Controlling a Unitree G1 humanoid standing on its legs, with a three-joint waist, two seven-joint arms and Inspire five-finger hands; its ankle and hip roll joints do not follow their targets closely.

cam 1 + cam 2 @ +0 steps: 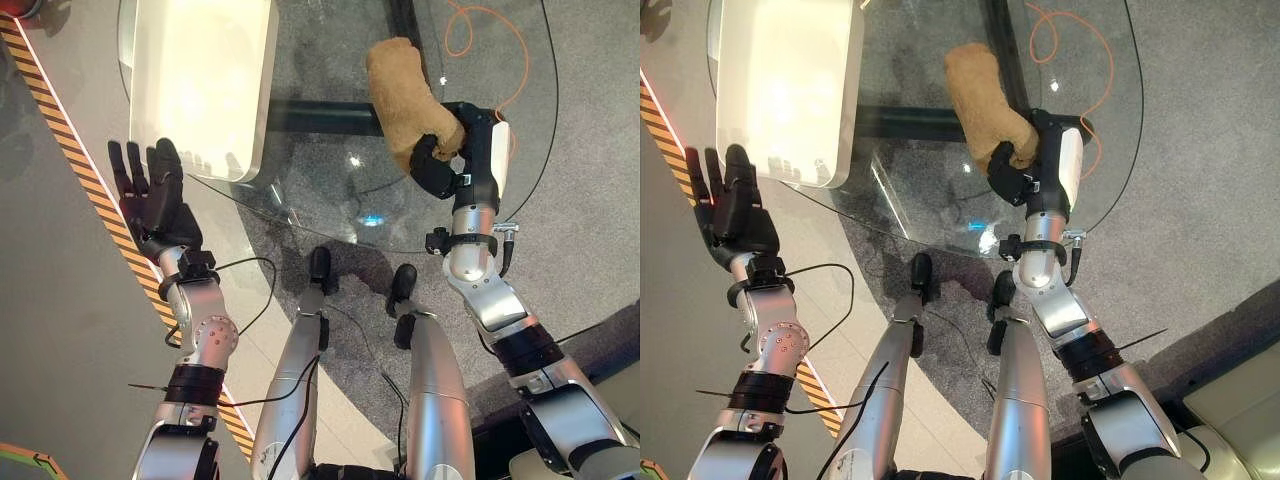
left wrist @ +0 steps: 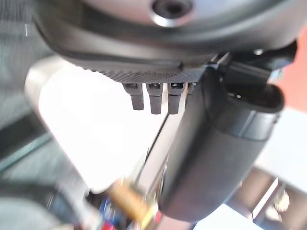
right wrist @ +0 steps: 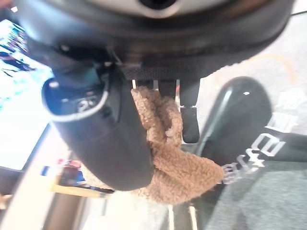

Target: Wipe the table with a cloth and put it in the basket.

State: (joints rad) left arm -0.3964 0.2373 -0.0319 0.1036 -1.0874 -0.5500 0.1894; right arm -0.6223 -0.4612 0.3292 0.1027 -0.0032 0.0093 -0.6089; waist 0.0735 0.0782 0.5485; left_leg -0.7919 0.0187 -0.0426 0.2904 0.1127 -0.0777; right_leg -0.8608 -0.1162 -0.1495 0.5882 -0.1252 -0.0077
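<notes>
- Left eye view: the right robot hand [image 1: 447, 152] has its fingers and thumb curled round the near end of a tan fleecy cloth [image 1: 402, 98]. The cloth's far end lies on the round glass table [image 1: 330, 200]. A white rectangular basket [image 1: 205, 80] stands on the left part of the table, well apart from the cloth. The left robot hand [image 1: 152, 195] hangs with straight, spread fingers just off the table's left edge, near the basket's near corner, holding nothing. An orange cable [image 1: 480, 30] loops on the grey carpet seen through the glass, and a yellow-and-black striped tape [image 1: 80, 170] runs along the floor at left.
- Right eye view: the same scene; the cloth [image 1: 985, 100] reaches from the right robot hand [image 1: 1025, 165] away from the robot across the glass.
- Left wrist view: the left robot hand's fingers [image 2: 155, 96] point straight out, with the pale basket [image 2: 91, 129] past them.
- Right wrist view: the tan cloth [image 3: 165, 143] is pinched between the thumb and the fingers [image 3: 189, 120].
</notes>
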